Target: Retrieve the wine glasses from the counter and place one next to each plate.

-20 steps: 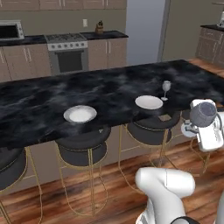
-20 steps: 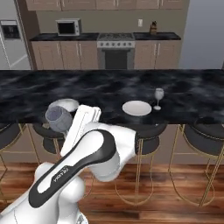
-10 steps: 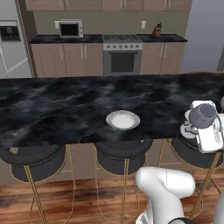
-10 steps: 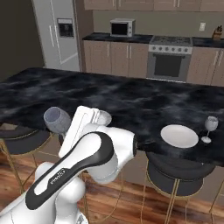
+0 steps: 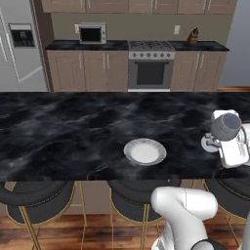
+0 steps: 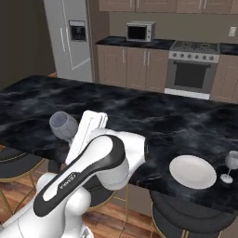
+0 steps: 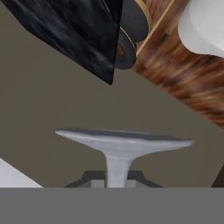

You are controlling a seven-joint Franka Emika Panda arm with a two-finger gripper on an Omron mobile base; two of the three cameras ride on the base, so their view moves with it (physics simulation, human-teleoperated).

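Wine glass, in transit
End effector [image 7: 114, 183] pinches wine glass [image 7: 120, 146] by stem; white plate [image 5: 145, 152] lies on tabletop [image 5: 63, 132].

The left base view looks forward and down across the island [image 5: 73, 132], square to its near edge, toward the back counter [image 5: 88, 45] and stove [image 5: 150, 46]. The right base view faces the same island [image 6: 153, 116] more obliquely, from its right, with the fridge [image 6: 69, 39] at upper left; both share the microwave [image 5: 92, 34] [image 6: 141, 31] and the stove [image 6: 194, 46]. The hand view sits very close behind a glass's foot [image 7: 122, 141], rolled, with an island corner [image 7: 83, 35] and wooden floor [image 7: 175, 74] beyond.
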